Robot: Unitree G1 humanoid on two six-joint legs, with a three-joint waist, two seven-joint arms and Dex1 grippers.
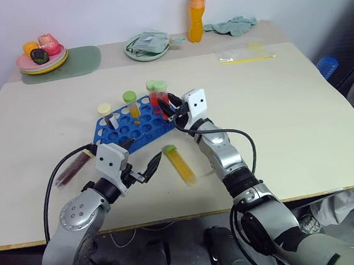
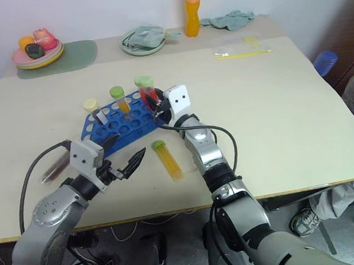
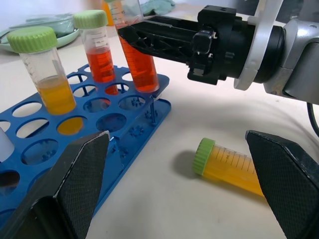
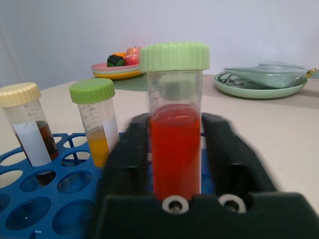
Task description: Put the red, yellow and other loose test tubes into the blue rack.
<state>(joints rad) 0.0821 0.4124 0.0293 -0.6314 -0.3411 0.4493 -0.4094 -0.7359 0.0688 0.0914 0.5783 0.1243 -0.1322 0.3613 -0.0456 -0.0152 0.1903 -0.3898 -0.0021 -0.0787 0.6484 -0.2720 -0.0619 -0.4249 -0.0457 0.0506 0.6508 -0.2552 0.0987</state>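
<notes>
The blue rack (image 1: 133, 129) lies at mid-table. In it stand a cream-capped tube (image 1: 106, 114), a green-capped yellow tube (image 1: 132, 105) and a green-capped red tube (image 3: 99, 64). A second red test tube (image 4: 175, 149) stands upright at the rack's corner nearest my right arm, with my right gripper (image 1: 169, 108) set around it. A loose yellow tube (image 1: 181, 163) with a green cap lies on the table just in front of the rack. A dark red tube (image 1: 74, 169) lies to the left of the rack. My left gripper (image 1: 146, 148) is open and empty, low over the table at the rack's near edge.
Along the back edge are a plate of fruit (image 1: 41, 58) on a green mat (image 1: 76, 62), a plate holding a cloth (image 1: 147, 46), an orange bottle (image 1: 197, 14) and a crumpled cloth (image 1: 236, 25). A clear bag (image 1: 245, 54) lies at the back right.
</notes>
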